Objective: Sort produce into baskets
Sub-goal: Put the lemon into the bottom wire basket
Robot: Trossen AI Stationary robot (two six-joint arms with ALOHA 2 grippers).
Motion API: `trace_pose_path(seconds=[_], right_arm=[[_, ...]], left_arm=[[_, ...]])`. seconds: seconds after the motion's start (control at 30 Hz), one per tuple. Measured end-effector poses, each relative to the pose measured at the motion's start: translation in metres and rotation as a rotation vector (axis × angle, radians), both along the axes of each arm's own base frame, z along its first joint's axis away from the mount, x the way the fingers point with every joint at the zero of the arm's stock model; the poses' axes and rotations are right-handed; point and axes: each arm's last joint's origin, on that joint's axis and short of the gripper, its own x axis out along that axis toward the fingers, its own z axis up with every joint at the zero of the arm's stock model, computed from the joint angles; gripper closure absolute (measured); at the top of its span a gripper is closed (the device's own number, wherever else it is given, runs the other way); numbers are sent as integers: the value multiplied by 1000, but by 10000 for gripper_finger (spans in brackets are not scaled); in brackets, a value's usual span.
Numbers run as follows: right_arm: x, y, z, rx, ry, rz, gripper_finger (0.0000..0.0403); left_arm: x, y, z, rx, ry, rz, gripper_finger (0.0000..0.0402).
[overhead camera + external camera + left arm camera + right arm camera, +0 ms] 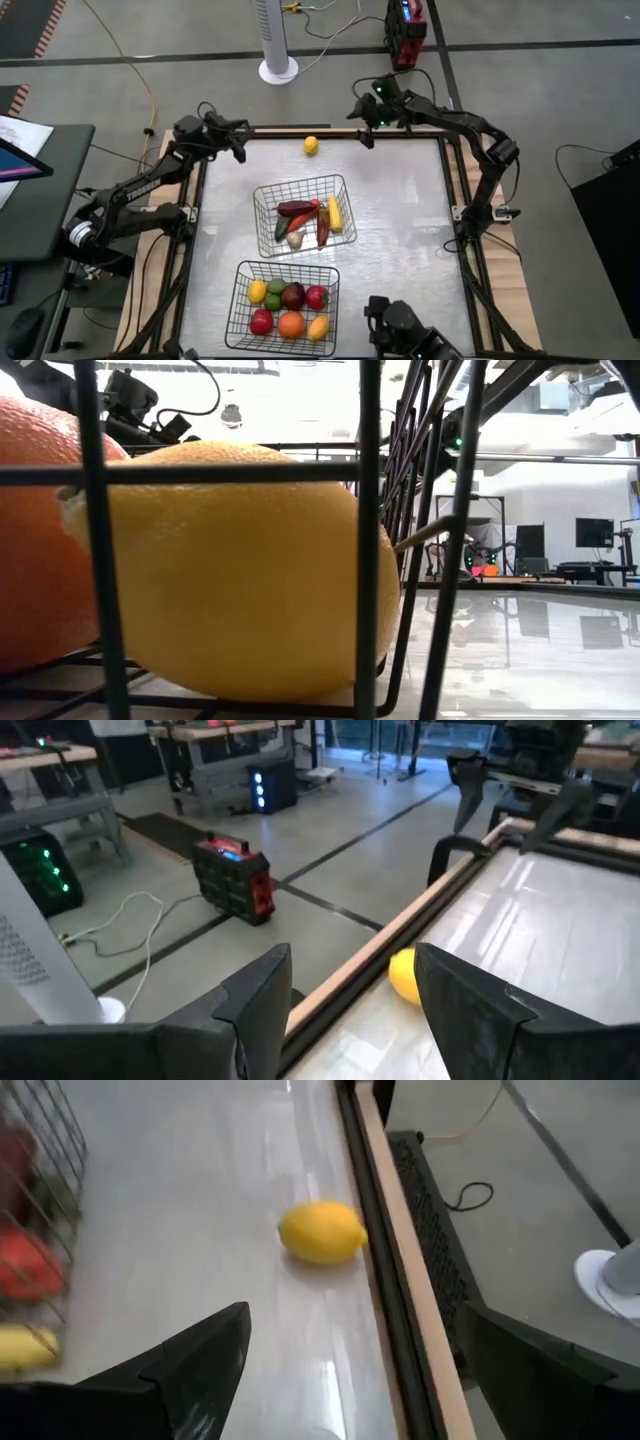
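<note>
A loose yellow lemon [311,146] lies on the table close to its far edge; it also shows in the left wrist view [404,974] and the right wrist view [322,1232]. My left gripper [240,140] is open at the far left corner, left of the lemon. My right gripper [366,128] is open at the far edge, right of the lemon. One black wire basket [302,216] at mid table holds an eggplant, red peppers, corn and garlic. The nearer basket [283,302] holds lemons, limes, apples, a tomato and an orange.
A wooden rail [400,925] runs along the table's far edge just behind the lemon. Bare table lies right of both baskets. In the low view the near basket's mesh [368,540] and a lemon [240,570] fill the picture.
</note>
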Motion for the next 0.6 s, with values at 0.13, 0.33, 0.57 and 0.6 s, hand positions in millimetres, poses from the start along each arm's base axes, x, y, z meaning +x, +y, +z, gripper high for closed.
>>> trace_pose_path(seconds=[0.13,0.33,0.57,0.6], right_arm=[[0,-11,-20,-37,25,44,23],[14,-17,-54,60,97,38,23],[27,-6,-43,45,119,3,23],[27,-6,-39,45,102,-11,23]], left_arm=[[0,0,-4,-25,27,9,201],[-2,1,-7,-41,59,85,201],[-4,1,-10,-69,81,129,201],[-4,1,-10,-70,80,129,201]])
